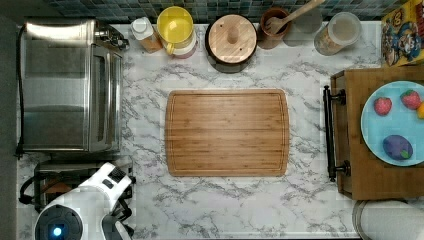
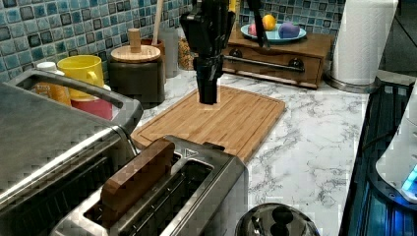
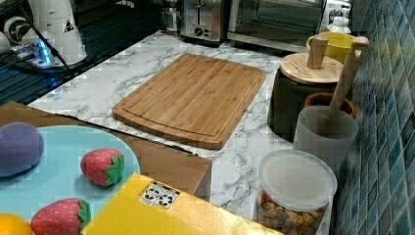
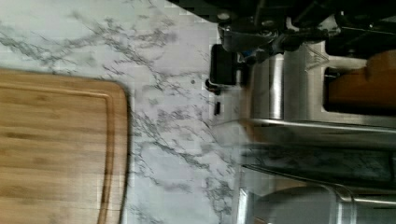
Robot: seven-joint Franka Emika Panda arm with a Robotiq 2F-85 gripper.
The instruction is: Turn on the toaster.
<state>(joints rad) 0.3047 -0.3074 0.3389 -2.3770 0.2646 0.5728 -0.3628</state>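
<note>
The toaster is a small brushed-steel box beside the big oven, at the near end of the counter in the left view. A brown wooden slice stands in one of its top slots. Its black lever sits on the end facing the cutting board, and the wrist view shows that end close by. My black gripper hangs pointing down, above the counter near that end. In the top view my white arm covers most of the toaster. The right view has the toaster at the far end.
A steel toaster oven stands right beside the toaster. A bamboo cutting board lies mid-counter. A yellow mug, a lidded jar and canisters line the back wall. A wooden tray carries a plate of toy fruit.
</note>
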